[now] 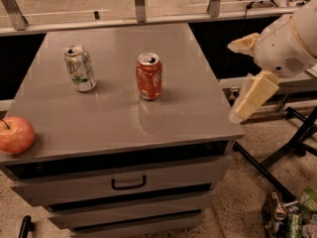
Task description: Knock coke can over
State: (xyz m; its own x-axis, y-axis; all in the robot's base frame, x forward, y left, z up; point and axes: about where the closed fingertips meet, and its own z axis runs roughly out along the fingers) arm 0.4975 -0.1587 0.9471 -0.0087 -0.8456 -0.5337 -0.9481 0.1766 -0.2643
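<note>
The coke can [149, 76], red-orange with a silver top, stands upright near the middle of the grey cabinet top [114, 118]. My gripper [240, 78] is at the right, off the cabinet's right edge and well apart from the can. Its two cream fingers are spread apart with nothing between them: one finger [243, 43] points left at the top, the other [252, 97] hangs lower by the cabinet's right edge.
A white-and-green can [79, 68] stands upright left of the coke can. A red apple [16, 135] lies at the front left edge. The cabinet has a drawer with a black handle [128, 183]. Cans [285, 217] and black stand legs [277, 152] are on the floor at right.
</note>
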